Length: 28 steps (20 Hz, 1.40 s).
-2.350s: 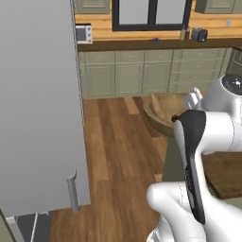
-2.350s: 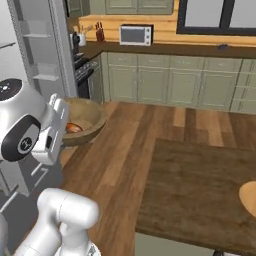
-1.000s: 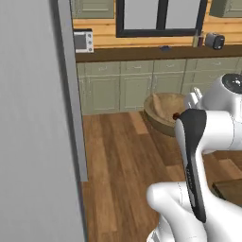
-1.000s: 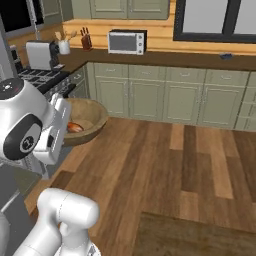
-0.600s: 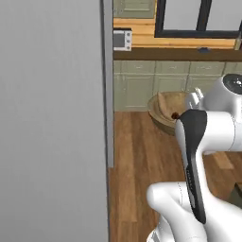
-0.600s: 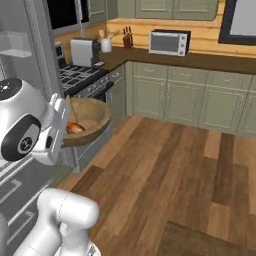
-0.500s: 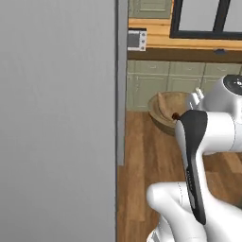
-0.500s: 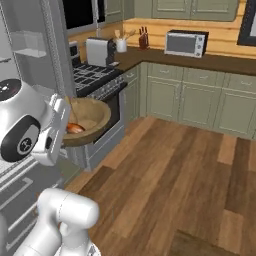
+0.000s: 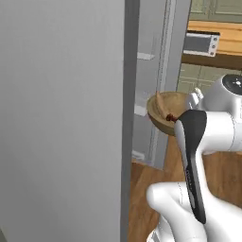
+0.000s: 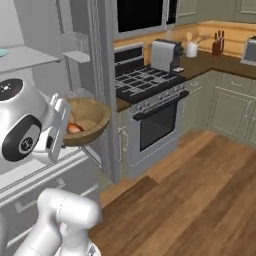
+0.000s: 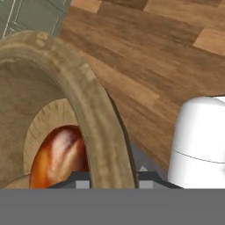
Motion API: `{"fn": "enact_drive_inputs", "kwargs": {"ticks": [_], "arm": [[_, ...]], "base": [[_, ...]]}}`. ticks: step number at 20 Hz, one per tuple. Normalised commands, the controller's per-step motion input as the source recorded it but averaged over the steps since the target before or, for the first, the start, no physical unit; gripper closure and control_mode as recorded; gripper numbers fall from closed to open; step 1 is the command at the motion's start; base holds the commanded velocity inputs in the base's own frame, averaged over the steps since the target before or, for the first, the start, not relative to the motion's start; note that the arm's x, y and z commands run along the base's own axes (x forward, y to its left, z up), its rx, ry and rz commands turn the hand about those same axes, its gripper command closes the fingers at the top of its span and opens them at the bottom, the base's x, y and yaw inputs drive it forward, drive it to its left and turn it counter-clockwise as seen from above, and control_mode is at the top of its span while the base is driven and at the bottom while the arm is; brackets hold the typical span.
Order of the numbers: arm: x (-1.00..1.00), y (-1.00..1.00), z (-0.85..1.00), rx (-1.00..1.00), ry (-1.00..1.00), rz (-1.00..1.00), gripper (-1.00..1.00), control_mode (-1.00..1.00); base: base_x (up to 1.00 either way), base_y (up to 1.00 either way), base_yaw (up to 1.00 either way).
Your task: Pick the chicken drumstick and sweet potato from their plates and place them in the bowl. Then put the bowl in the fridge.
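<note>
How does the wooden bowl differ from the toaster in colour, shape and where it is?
The bowl is tan-brown wood; the toaster is grey metal. The bowl is round and shallow, while the toaster is boxy and upright. The bowl is held in the air at the open fridge, with an orange-red piece of food inside; the toaster stands on the dark counter beside the stove. Both are small kitchen items.
</note>
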Motion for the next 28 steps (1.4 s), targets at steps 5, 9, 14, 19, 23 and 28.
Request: {"fn": "enact_drive_inputs", "kwargs": {"ticks": [5, 9, 14, 19, 23, 28], "arm": [[0.00, 0.00, 0.00, 0.00, 0.00, 0.00, 1.00, 1.00], [0.00, 0.00, 0.00, 0.00, 0.00, 0.00, 1.00, 1.00], [0.00, 0.00, 0.00, 0.00, 0.00, 0.00, 1.00, 1.00], [0.00, 0.00, 0.00, 0.00, 0.00, 0.00, 1.00, 1.00], [0.00, 0.00, 0.00, 0.00, 0.00, 0.00, 1.00, 1.00], [0.00, 0.00, 0.00, 0.00, 0.00, 0.00, 1.00, 1.00]], "base": [[-0.09, -0.17, 0.58], [0.91, -0.56, 0.66], [0.52, -0.26, 0.74], [-0.04, 0.00, 0.59], [0.09, -0.08, 0.50], [0.75, 0.05, 0.08]]}}
